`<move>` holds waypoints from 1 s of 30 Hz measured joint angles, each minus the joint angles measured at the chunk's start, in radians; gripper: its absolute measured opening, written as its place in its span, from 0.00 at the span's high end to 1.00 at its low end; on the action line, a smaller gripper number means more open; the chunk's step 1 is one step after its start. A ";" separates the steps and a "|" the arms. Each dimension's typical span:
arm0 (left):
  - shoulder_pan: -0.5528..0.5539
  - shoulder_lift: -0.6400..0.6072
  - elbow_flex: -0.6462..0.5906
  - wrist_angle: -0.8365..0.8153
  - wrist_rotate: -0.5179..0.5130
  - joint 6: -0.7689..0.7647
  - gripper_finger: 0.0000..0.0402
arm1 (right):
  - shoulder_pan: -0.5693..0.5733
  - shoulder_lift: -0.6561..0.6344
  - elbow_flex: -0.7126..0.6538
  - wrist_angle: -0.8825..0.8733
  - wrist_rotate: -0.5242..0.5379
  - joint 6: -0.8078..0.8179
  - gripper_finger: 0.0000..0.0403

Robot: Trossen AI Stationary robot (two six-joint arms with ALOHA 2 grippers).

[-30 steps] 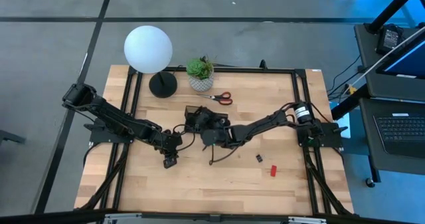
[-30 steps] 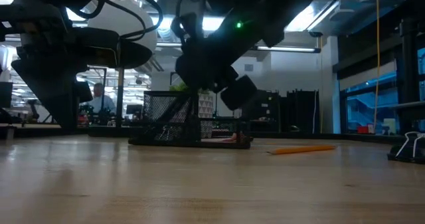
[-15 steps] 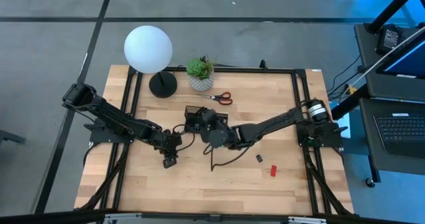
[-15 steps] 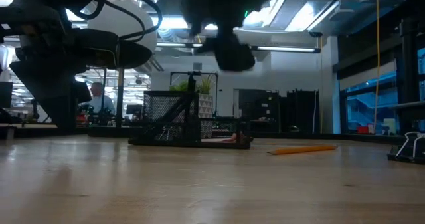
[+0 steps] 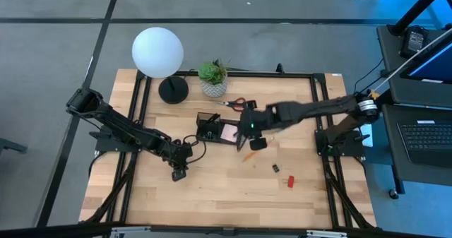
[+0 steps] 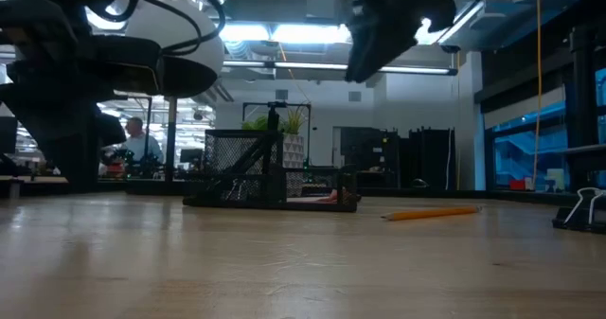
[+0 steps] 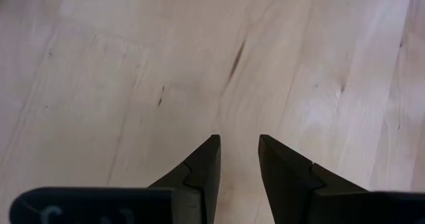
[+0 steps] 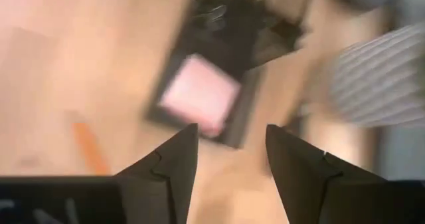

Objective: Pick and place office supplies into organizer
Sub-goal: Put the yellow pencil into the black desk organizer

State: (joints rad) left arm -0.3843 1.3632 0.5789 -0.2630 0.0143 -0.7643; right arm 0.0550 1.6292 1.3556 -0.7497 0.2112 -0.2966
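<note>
Counter (image 5: 212, 188) holds organizer (image 5: 217, 131) near centre w/ pink pad (image 5: 229, 133) inside. Right gripper (image 5: 253, 128) above organizer's edge, jaws spread, empty. Left gripper (image 5: 179, 173) low over bare wood, jaws slightly apart. Pencil (image 5: 248, 155), clip (image 5: 275, 168), red block (image 5: 290, 181) loose on counter.

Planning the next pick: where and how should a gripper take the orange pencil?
Grip the orange pencil mid-shaft from straight above, fingers across its length. It lies flat on bare wood beside the organizer, so both long sides look free. The open right gripper is nearest.
</note>
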 joint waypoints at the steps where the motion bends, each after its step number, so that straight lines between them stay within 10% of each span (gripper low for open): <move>1: -0.002 0.000 0.000 0.002 -0.003 0.000 0.76 | -0.025 -0.003 0.000 -0.011 -0.068 0.025 0.56; 20: -0.001 0.000 0.000 0.006 -0.138 0.000 0.76 | -0.084 0.002 -0.310 0.039 -0.653 0.086 0.56; 30: -0.001 0.000 0.000 0.006 -0.178 0.000 0.76 | -0.063 0.002 -0.399 -0.083 -0.494 0.264 0.56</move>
State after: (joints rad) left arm -0.3855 1.3628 0.5789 -0.2573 -0.1634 -0.7643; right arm -0.0079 1.6314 0.9566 -0.8327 -0.2832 -0.0322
